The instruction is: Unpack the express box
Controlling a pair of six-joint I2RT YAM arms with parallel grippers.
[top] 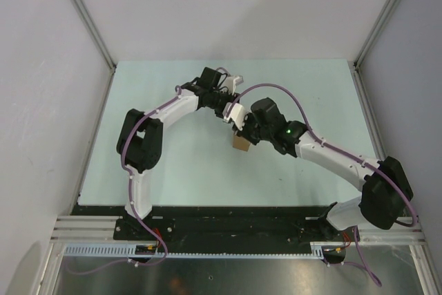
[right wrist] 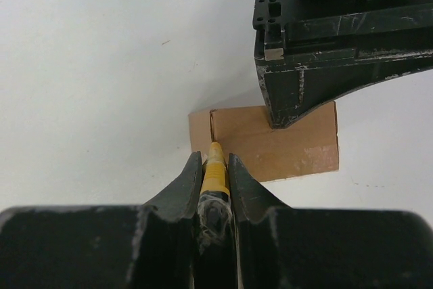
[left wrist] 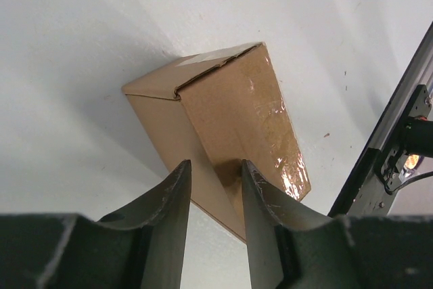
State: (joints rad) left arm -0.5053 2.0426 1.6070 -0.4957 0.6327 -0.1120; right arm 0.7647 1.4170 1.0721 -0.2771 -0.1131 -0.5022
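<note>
Bare stretch of pale desk (top: pixel 197 174) open near and left of the small brown cardboard box (top: pixel 240 145); far strip by the back wall open too. Above the box, crowded: left hand (left wrist: pixel 215 167) parted over its far end, right hand (right wrist: pixel 214 159) clamping a slim yellow cutter knife (right wrist: pixel 215 181), tip at the box edge. Straight drop blocked by both. Right side barred by right arm (top: pixel 331 160), far-left by left arm (top: pixel 176 107). Hemmed by grey side walls (top: pixel 41 101).
</note>
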